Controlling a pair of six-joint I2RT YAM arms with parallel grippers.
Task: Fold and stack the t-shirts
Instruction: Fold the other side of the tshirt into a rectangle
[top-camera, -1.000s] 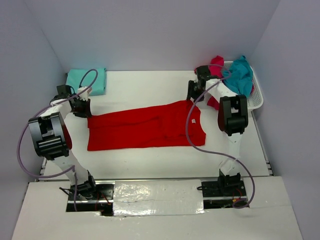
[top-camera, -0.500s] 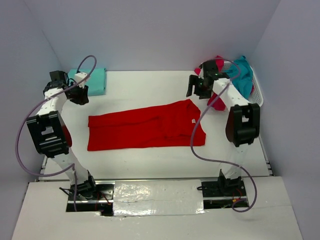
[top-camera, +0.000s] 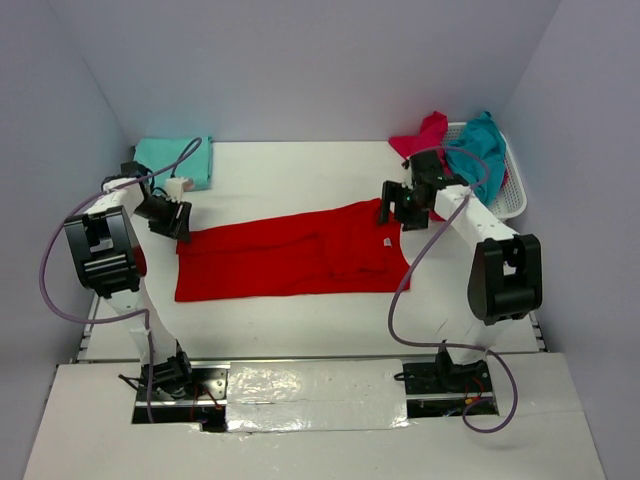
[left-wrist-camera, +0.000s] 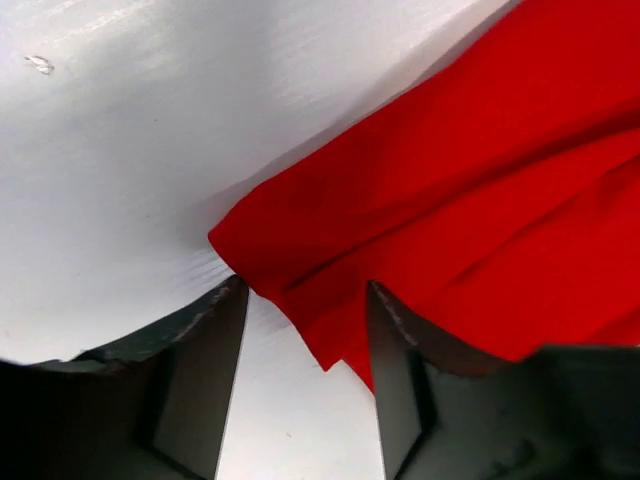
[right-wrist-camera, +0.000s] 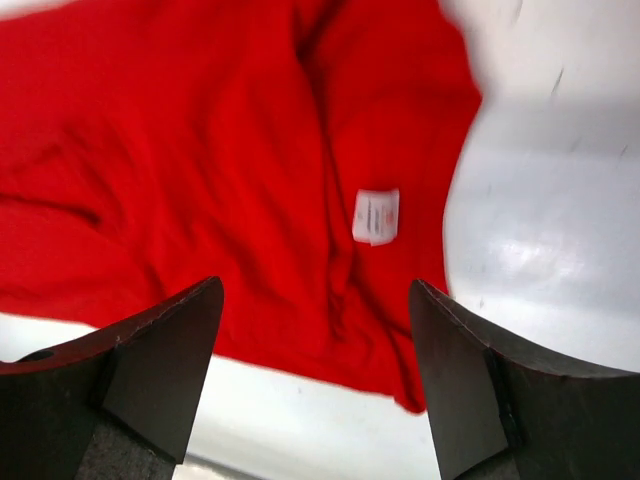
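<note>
A bright red t-shirt (top-camera: 290, 252), folded into a long strip, lies flat across the middle of the table. My left gripper (top-camera: 172, 218) hovers at its far left corner. In the left wrist view the red cloth's corner (left-wrist-camera: 300, 310) lies between the open jaws of the left gripper (left-wrist-camera: 305, 330), untouched by them. My right gripper (top-camera: 396, 206) is over the shirt's far right end, wide open, with the red t-shirt (right-wrist-camera: 200, 170) and its white label (right-wrist-camera: 376, 216) below the right gripper (right-wrist-camera: 315, 335). A folded teal t-shirt (top-camera: 180, 160) rests at the back left.
A white mesh basket (top-camera: 512, 202) stands at the back right, holding a crumpled teal shirt (top-camera: 480, 145) and a magenta shirt (top-camera: 425, 132). Grey walls close in the table on three sides.
Both grippers opened and let go of the red shirt's far corners. The arms moved toward the back, then came back over the same two ends, the right one higher than before. The shirt stayed flat.
</note>
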